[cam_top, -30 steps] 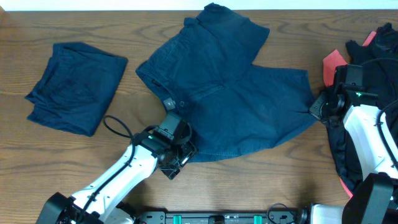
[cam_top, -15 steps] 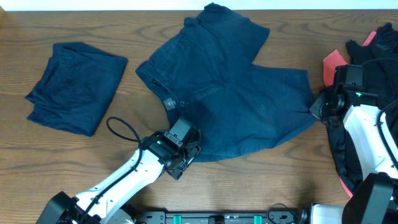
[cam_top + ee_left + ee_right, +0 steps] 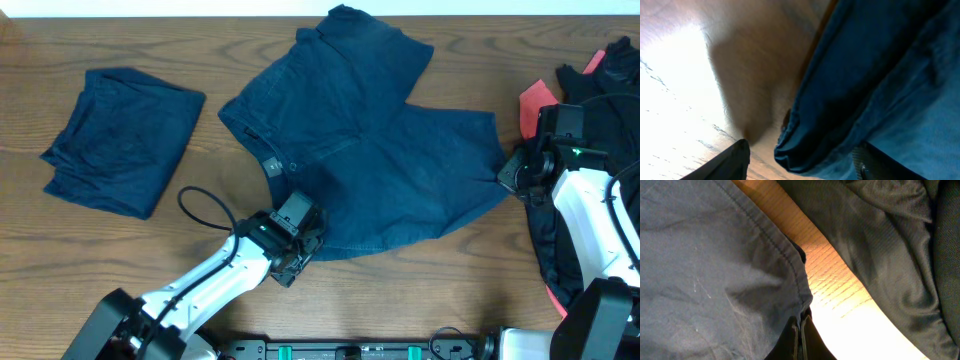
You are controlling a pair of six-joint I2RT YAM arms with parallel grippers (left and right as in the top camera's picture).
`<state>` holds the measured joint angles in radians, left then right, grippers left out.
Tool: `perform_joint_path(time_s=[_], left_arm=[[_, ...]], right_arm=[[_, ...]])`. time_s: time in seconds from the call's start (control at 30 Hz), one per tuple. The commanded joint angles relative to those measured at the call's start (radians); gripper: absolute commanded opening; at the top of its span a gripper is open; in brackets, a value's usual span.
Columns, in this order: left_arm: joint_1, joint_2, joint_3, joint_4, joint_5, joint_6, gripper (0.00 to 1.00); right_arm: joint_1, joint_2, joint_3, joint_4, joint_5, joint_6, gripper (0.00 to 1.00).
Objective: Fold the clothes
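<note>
The wooden counter [image 3: 120, 250] carries 3 lots of clothing. The largest, the navy shorts [image 3: 380, 160], lies spread flat at the centre of the overhead view, with 1 wide leg reaching toward 12 o'clock and the other toward 3 o'clock. At the 3 o'clock edge sits the black and coral-red pile [image 3: 590, 85], partly hidden by the right arm. The folded navy garment [image 3: 120, 140] rests at 9 o'clock, well apart from the shorts.

The left claw [image 3: 300, 245] is at the shorts' 7 o'clock hem. In its wrist view its 2 fingers [image 3: 727, 162] stand apart, and the rolled hem lies between them. The right claw [image 3: 510, 172] is at the shorts' 3 o'clock corner. Its fingers [image 3: 796, 337] are pressed together, pinching the stitched hem, with a strip of bare counter between that hem and the black fabric.
</note>
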<state>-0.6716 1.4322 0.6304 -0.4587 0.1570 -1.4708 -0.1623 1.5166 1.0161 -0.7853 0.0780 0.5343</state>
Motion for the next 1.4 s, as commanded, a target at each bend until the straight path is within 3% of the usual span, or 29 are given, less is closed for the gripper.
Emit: perform_joint_path(time_s=[0.0, 0.1, 0.23, 0.3, 0.5, 0.77, 1.13, 1.37], left_arm=[[-0.013, 0.027, -0.005, 0.005, -0.009, -0.009, 0.59], [-0.013, 0.028, -0.005, 0.006, -0.009, -0.008, 0.31], [-0.012, 0.022, -0.005, 0.005, -0.013, 0.045, 0.10], [-0.006, 0.010, -0.005, 0.005, -0.013, 0.101, 0.06], [0.029, -0.114, 0.006, -0.054, -0.012, 0.322, 0.06], [0.041, -0.456, 0.073, -0.330, -0.013, 0.579, 0.06], [0.041, -0.879, 0.123, -0.502, 0.010, 0.584, 0.06], [0.041, -0.980, 0.179, -0.564, 0.085, 0.583, 0.06]], right_arm=[[0.001, -0.011, 0.001, -0.001, 0.000, 0.000, 0.01], [0.001, -0.011, 0.001, -0.001, 0.000, 0.000, 0.01], [0.001, -0.011, 0.001, 0.000, 0.000, 0.000, 0.01], [0.001, -0.011, 0.001, 0.000, 0.000, 0.000, 0.01], [-0.004, -0.017, 0.001, -0.004, -0.001, -0.012, 0.01], [-0.027, -0.143, 0.002, -0.027, -0.008, -0.027, 0.01], [-0.028, -0.506, 0.002, -0.101, 0.000, -0.026, 0.01], [-0.031, -0.714, 0.002, -0.095, 0.003, -0.029, 0.01]])
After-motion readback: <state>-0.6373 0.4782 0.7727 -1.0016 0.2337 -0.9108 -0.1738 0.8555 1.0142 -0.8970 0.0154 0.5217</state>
